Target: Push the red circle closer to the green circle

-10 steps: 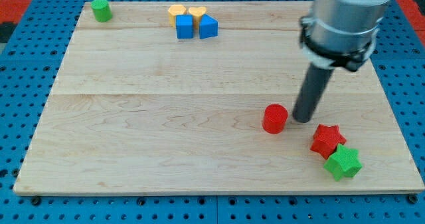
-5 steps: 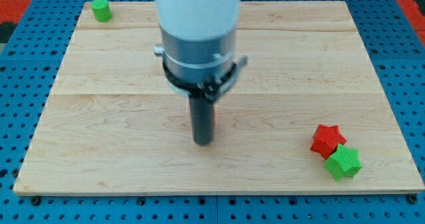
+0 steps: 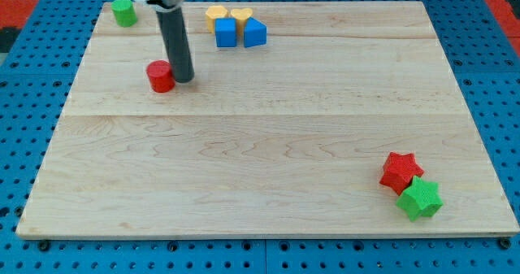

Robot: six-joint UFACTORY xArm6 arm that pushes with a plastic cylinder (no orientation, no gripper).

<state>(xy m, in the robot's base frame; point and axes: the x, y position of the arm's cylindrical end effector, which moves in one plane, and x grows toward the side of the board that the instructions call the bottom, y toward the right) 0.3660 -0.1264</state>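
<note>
The red circle lies on the wooden board in the upper left part of the view. The green circle stands at the board's top left corner, up and to the left of the red one, well apart from it. My tip rests on the board right against the red circle's right side. The dark rod rises from there to the view's top edge.
Two yellow blocks and two blue blocks cluster at the top centre. A red star and a green star touch each other at the bottom right. The board's edge meets a blue pegboard.
My tip has swept from the board's right-centre to the upper left, pushing the red circle along up and left, much nearer the green circle. The other blocks have not moved.
</note>
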